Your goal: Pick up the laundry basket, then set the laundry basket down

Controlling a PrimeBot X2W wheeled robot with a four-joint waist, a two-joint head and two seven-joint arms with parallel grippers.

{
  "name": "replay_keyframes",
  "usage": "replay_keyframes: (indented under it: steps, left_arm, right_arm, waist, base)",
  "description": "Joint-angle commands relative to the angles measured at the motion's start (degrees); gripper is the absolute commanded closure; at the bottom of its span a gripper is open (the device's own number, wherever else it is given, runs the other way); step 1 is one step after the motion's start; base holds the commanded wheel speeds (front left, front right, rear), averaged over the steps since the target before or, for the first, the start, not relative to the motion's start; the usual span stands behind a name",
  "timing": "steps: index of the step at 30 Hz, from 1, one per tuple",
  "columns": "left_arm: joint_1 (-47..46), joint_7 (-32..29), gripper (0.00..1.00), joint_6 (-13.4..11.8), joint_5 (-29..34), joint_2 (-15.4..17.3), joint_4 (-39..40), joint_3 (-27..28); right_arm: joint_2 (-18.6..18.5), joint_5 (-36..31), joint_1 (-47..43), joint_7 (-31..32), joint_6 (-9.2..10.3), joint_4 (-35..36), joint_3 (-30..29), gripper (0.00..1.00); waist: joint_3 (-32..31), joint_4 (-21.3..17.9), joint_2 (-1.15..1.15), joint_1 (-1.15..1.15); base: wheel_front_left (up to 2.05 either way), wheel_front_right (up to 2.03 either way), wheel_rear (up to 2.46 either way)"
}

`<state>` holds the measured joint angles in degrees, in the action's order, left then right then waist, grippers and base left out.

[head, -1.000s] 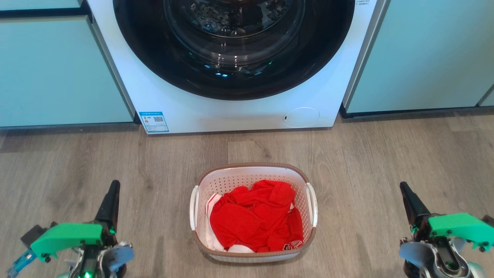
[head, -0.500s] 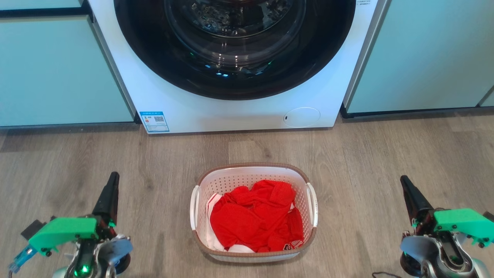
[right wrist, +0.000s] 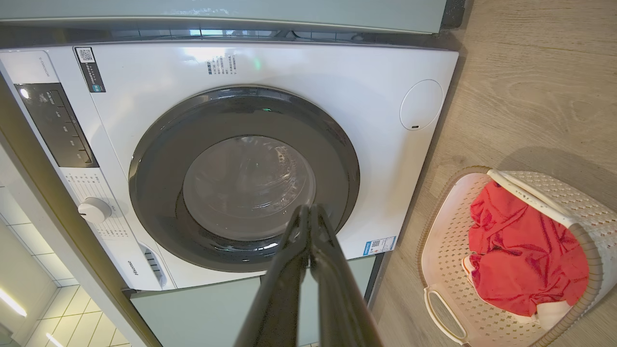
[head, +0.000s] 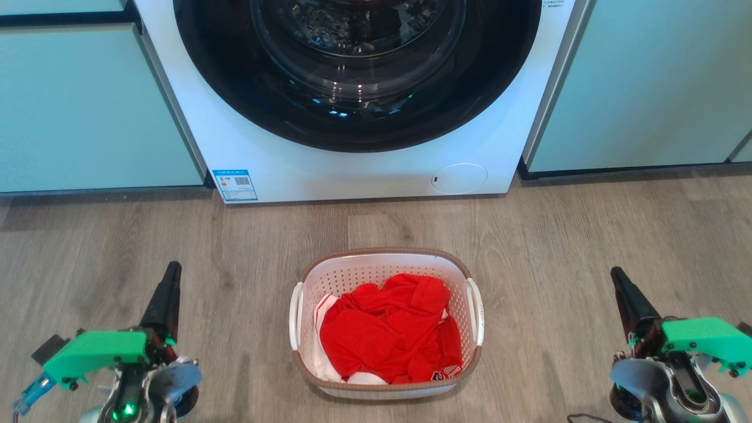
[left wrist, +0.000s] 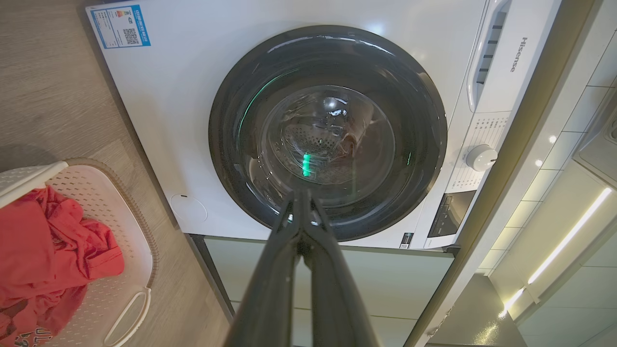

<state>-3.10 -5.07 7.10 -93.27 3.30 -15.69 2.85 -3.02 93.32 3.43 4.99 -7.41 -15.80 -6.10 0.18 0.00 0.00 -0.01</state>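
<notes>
1. Laundry basket (head: 364, 273): a rounded-rectangular tub of white perforated plastic with a brown rim band and a slim white loop handle on each side. It stands on the floor midway between the two grippers, in front of the washing machine and apart from it. Neither gripper touches it.
2. Left cabinet (head: 88, 106): a flat, smooth, pale green panel beside the washing machine.
3. Left gripper (head: 171, 276): two long, dark, tapering fingers pressed together at the tips with nothing between them, and a green plastic housing at the base. It is well to the left of the basket.
4. Floor (head: 235, 247): grey-brown planks with a wood grain.
5. Red garment (head: 388, 329): crumpled, mesh-textured cloth lying in the basket, with some white cloth under it.
6. Washing machine (head: 352, 170): a glossy white front with a round dark door and a domed glass window. It has a blue label at the lower left and a round cap at the lower right.
7. Right gripper (head: 617, 279): dark fingers closed tip to tip and empty, with a green housing. It is well to the right of the basket.
8. Right cabinet (head: 646, 88): a smooth pale green panel.
</notes>
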Motion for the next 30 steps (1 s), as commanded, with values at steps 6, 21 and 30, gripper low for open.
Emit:
replay_keyframes:
  steps: [6, 21, 30]
  left_arm:
    - [-2.99, -0.51, 1.00, 0.38, 0.17, 0.40, 1.69, 2.54]
    - [-3.01, -0.68, 1.00, 0.38, 0.34, 0.25, 1.68, 2.75]
    - [-3.02, -0.77, 1.00, 0.38, 0.44, 0.18, 1.68, 2.86]
  right_arm:
    - [-0.73, -0.18, 2.65, 0.54, -0.08, 1.85, 0.77, 1.00]
    - [-0.57, -0.36, 2.67, 0.72, -0.08, 1.83, 0.54, 1.00]
    - [-0.49, -0.46, 2.68, 0.81, -0.08, 1.83, 0.43, 1.00]
  waist:
    - [0.00, 0.00, 0.00, 0.01]
    - [0.00, 0.00, 0.00, 0.01]
    - [0.00, 0.00, 0.00, 0.01]
  base:
    - [0.00, 0.00, 0.00]
    - [0.00, 0.00, 0.00]
    - [0.00, 0.00, 0.00]
